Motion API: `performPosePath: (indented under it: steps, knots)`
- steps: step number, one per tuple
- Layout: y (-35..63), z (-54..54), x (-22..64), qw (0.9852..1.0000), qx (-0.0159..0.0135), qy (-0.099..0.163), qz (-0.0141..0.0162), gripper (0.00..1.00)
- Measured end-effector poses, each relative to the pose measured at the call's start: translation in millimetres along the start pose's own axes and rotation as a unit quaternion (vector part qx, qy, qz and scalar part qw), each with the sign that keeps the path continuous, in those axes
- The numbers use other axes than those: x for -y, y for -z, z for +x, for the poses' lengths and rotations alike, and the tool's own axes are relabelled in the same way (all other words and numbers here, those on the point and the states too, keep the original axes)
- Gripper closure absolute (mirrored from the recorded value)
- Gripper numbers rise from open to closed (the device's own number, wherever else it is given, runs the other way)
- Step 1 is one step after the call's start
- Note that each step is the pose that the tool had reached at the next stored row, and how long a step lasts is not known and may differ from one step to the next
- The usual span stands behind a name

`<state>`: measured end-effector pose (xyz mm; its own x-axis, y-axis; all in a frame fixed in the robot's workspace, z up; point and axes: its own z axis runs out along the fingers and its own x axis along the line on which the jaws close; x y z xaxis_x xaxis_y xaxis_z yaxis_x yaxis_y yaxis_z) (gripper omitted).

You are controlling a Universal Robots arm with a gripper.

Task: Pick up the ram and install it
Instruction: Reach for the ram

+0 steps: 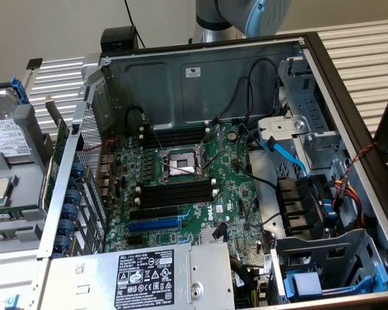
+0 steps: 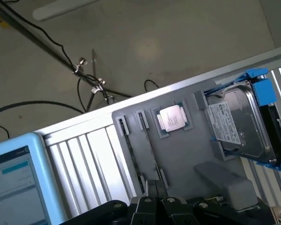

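1. The gripper [image 2: 155,186] has its fingers pressed together; I cannot tell whether they pinch anything.
2. The ram's place: cannot tell. The grey tray [image 2: 182,157] and its two narrow grooves lie just ahead.
3. A processor [image 2: 171,118] and a hard drive [image 2: 239,124] rest farther ahead.

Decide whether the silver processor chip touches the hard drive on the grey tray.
Apart. The wrist view shows the processor chip in its own recess, with bare grey tray between it and the hard drive.
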<state>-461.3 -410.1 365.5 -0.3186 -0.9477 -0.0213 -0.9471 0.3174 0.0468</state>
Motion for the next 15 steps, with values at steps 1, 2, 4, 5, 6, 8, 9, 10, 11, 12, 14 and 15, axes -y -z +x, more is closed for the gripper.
performPosePath:
  steps: [1,2,4,5,6,8,9,10,11,12,14,15]
  knots:
    - [0.0,0.0,0.0,1.0000,-0.0004,0.009,-0.0002,0.89]
    - [-0.1,0.0,0.0,0.9998,-0.0009,0.018,-0.0004,0.89]
    - [-0.1,0.0,0.0,0.9993,-0.0017,0.036,-0.0008,0.89]
    - [-0.2,0.0,0.0,0.9990,-0.0022,0.046,-0.0010,0.89]
    - [-0.2,0.0,0.0,0.9985,-0.0026,0.055,-0.0012,0.89]
    - [-0.3,0.0,0.0,0.9973,-0.0034,0.073,-0.0016,0.89]
    - [-0.4,0.0,0.0,0.9966,-0.0038,0.082,-0.0017,0.89]
    - [-0.4,0.0,0.0,0.9958,-0.0043,0.091,-0.0020,0.89]
    - [-0.5,0.0,0.0,0.9950,-0.0047,0.100,-0.0021,0.89]
    - [-0.5,0.0,0.0,0.9941,-0.0051,0.109,-0.0023,0.89]
    - [-0.7,0.0,0.0,0.9920,-0.0059,0.126,-0.0027,0.89]
    - [-0.7,0.0,0.0,0.9907,-0.0064,0.136,-0.0029,0.89]
